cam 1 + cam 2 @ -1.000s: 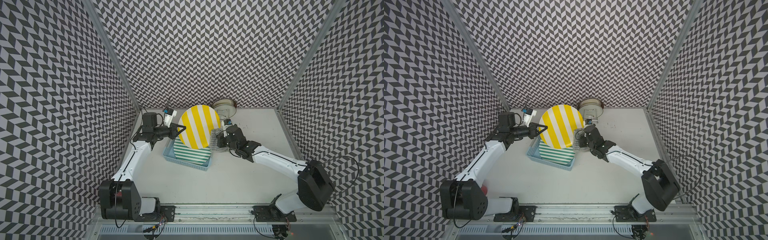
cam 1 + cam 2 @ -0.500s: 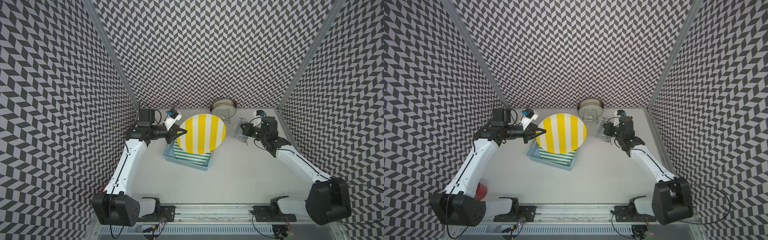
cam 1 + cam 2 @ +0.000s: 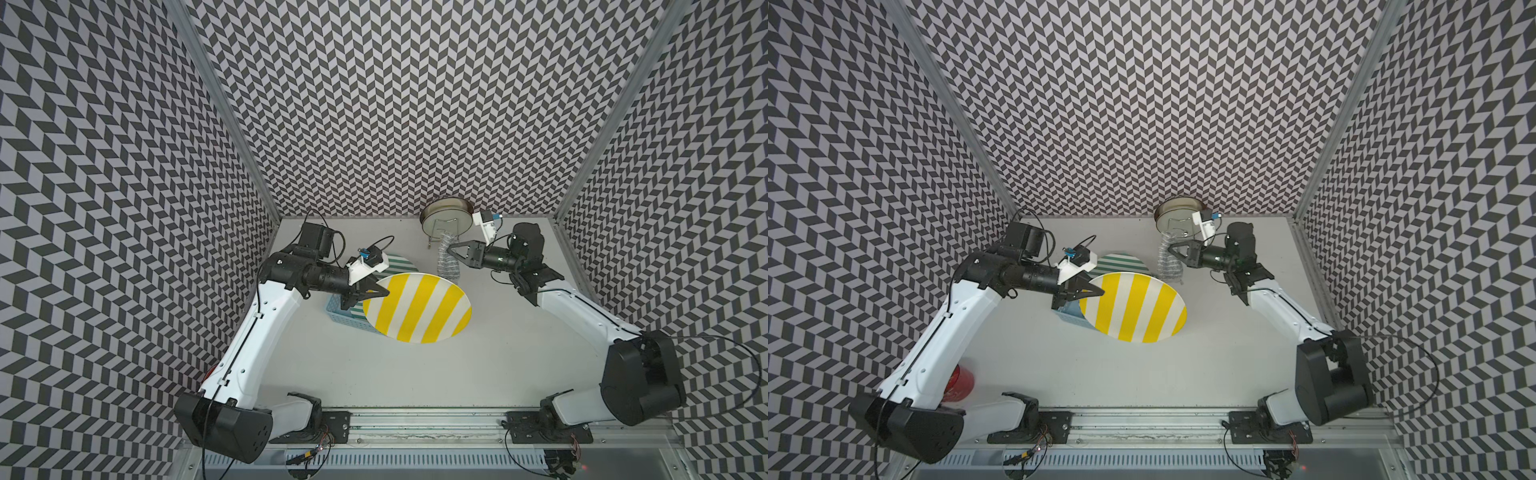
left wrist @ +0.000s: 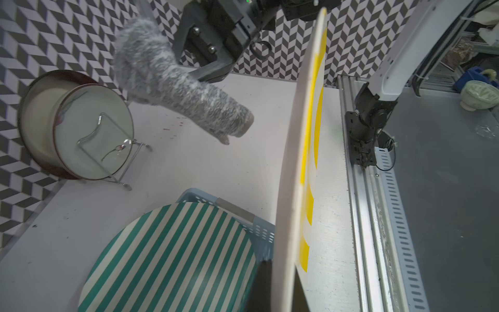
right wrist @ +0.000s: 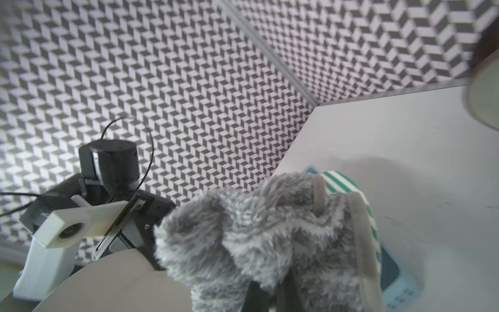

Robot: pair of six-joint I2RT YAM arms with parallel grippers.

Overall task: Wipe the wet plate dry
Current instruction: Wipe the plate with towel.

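plate: pinched at the rim by left gripper, held up tilted | cloth: clamped in right gripper, hung just behind the plate, apart | plain underside is faced by the cloth, striped face turned away

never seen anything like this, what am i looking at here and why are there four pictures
Two robot arms are bolted at the front of a white table, each ending in a two-finger gripper. Two pictures look down from overhead; the other two come from cameras on the arms' wrists. The left gripper is shut on the rim of a yellow striped plate, held up off the table. The right gripper is shut on a fluffy grey cloth, which hangs clear of the plate. On the table sit a blue basket with a green striped plate on it, and at the back a round metal dish on a wire stand. The job is to wipe the plate dry.
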